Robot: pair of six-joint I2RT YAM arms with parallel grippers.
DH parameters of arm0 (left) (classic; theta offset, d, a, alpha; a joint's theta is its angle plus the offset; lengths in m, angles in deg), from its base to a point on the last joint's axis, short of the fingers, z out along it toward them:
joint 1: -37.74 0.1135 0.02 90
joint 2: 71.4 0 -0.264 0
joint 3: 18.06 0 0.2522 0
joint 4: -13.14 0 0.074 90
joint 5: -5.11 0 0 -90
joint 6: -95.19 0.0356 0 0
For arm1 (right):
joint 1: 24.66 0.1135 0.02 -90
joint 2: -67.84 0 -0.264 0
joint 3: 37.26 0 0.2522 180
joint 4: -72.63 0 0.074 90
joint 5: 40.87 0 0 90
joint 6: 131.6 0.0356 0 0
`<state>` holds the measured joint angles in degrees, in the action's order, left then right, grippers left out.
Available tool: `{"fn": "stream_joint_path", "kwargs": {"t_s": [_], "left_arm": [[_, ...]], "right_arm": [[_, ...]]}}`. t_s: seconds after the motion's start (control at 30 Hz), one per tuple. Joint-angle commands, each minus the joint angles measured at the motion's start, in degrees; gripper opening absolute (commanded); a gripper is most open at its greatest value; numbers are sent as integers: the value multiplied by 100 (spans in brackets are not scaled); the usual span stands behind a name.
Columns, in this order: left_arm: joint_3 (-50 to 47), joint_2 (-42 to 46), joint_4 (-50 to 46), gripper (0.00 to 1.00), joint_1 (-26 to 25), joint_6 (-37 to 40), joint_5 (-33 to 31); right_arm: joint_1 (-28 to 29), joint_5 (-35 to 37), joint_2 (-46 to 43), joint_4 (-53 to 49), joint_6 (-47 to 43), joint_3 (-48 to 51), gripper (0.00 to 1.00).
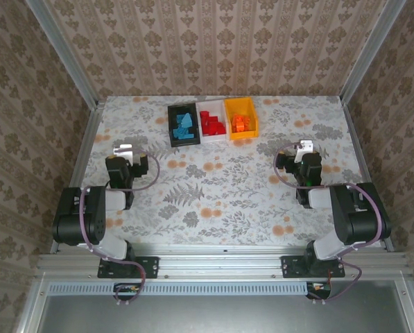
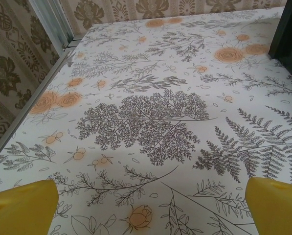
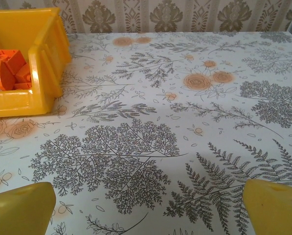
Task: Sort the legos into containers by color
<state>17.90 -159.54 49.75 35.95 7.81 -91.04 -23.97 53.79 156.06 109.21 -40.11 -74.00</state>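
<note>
Left fingers (image 2: 19, 206) and right fingers (image 3: 18, 208) wide, empty — legos (image 1: 211, 125) sorted in three containers (image 1: 243, 135)

Top view high, looking down, wrist views low — facing far wall (image 1: 220, 41), sharing table (image 1: 213, 184)

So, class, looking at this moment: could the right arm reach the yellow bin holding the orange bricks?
Probably yes. The yellow bin sits ahead and to the left of the right arm's open fingers, nothing stands on the table between them, and its top is open.
</note>
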Motion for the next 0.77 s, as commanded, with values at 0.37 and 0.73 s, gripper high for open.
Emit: {"fn": "stream_joint_path", "kwargs": {"t_s": [0.37, 0.73], "left_arm": [[57, 1, -46, 100, 0, -38, 37], [57, 9, -49, 100, -2, -33, 53]], "right_arm": [[47, 51, -37, -84, 61, -13, 100], [54, 45, -50, -69, 61, -13, 100]]}}
